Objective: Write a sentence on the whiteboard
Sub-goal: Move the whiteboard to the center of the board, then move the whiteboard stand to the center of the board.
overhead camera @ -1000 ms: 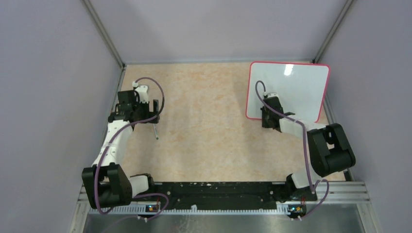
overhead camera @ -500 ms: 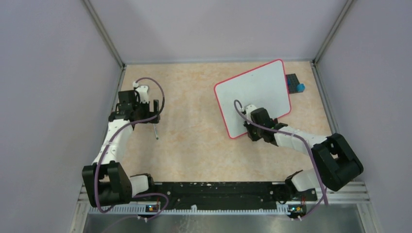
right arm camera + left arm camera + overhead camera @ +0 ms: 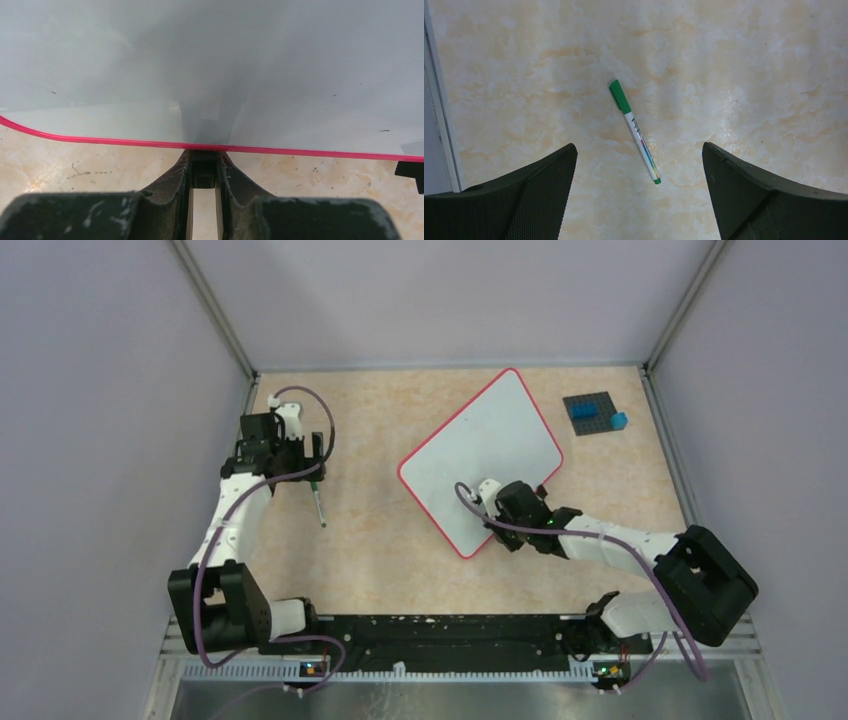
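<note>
The whiteboard (image 3: 485,452) is a white board with a red-pink frame, tilted diagonally mid-table; it fills the top of the right wrist view (image 3: 210,65). My right gripper (image 3: 507,512) is shut on a small black clip foot (image 3: 203,165) at the board's near edge (image 3: 300,150). A marker (image 3: 319,505) with a white body and green cap lies on the table; in the left wrist view (image 3: 634,131) it lies between and ahead of my fingers. My left gripper (image 3: 288,462) is open and empty above it.
A dark studded square plate (image 3: 591,409) with a small blue block (image 3: 619,421) sits at the back right. Another black clip foot (image 3: 411,169) shows at the right edge of the right wrist view. Enclosure walls stand on three sides.
My right gripper has dragged the whiteboard left and toward the middle, turning it diagonal and uncovering the studded plate. My left gripper shifted slightly back; the marker has not moved.
</note>
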